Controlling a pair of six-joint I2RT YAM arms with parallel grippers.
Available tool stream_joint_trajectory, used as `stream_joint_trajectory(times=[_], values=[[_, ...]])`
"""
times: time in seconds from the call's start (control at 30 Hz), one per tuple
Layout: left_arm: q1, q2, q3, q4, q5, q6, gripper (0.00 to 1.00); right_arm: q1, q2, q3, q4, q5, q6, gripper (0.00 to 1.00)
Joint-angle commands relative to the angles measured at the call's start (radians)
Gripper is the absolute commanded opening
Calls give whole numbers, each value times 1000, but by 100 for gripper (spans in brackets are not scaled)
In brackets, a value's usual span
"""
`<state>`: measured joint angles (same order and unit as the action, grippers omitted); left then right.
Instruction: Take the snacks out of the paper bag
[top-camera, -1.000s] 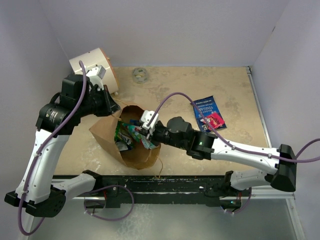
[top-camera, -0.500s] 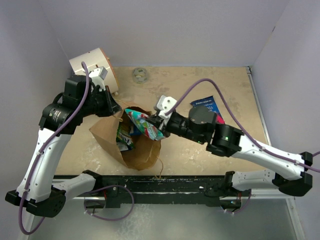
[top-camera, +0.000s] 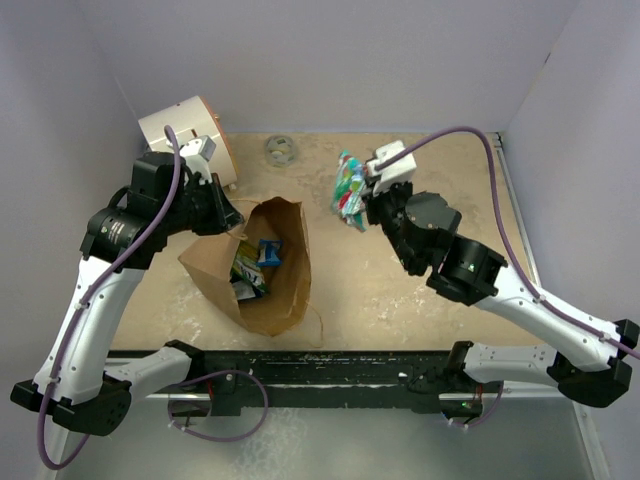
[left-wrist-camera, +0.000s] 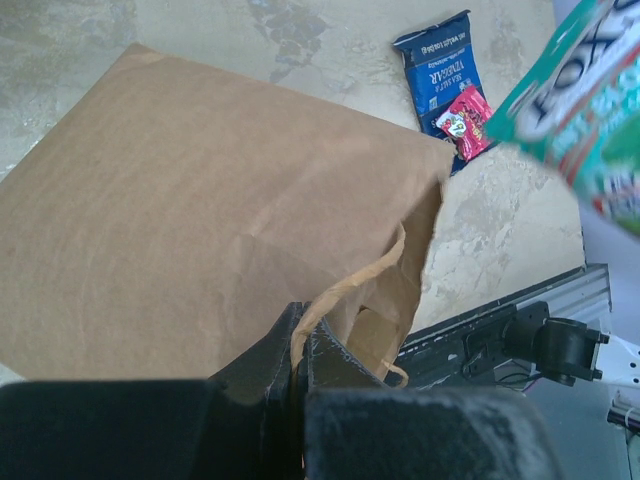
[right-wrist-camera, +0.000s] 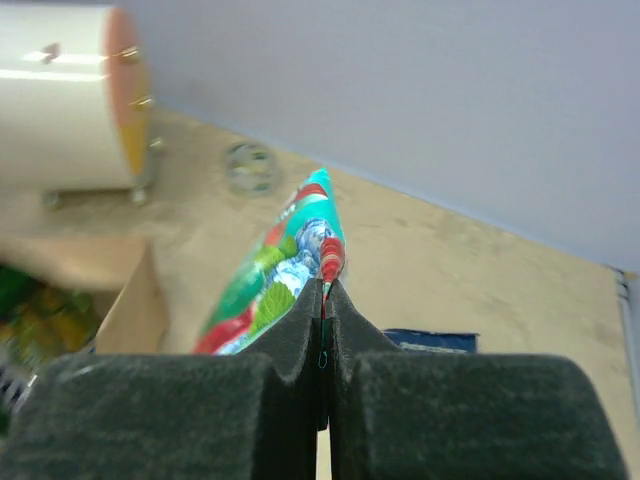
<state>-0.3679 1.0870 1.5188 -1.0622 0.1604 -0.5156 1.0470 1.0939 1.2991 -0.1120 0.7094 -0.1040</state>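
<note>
Right gripper (right-wrist-camera: 322, 300) clamps teal-and-red snack packet (top-camera: 349, 190) edge-on, long axis toward back wall (top-camera: 350, 60); left gripper (left-wrist-camera: 300, 345) pinches paper bag (left-wrist-camera: 200, 200) rim.

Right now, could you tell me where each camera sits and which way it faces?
Top external: high behind the robot, looking down; left arm and right arm show.
Left wrist: past the left gripper, shut on the paper bag's rim, toward the blue packet.
Right wrist: past the right gripper, shut on the teal-and-red packet, toward the white cylinder.
All three show that packet.
</note>
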Motion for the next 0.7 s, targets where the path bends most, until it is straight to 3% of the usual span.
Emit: stream_joint_trajectory(times=[0.0,0.23,0.47,0.67], values=[[-1,-19,1,31,0,-24,0,-149,-21,15,137,107,108,0],[0,-2,34,6,-13,-14,0,-406,133,80,-166,128,401,0],[-1,12,52,-2,-7,-11,0,-581,298,61,-361,167,373,0],[-1,30,62,-4,5,-4,0,-711,325,-9,-329,115,255,0]])
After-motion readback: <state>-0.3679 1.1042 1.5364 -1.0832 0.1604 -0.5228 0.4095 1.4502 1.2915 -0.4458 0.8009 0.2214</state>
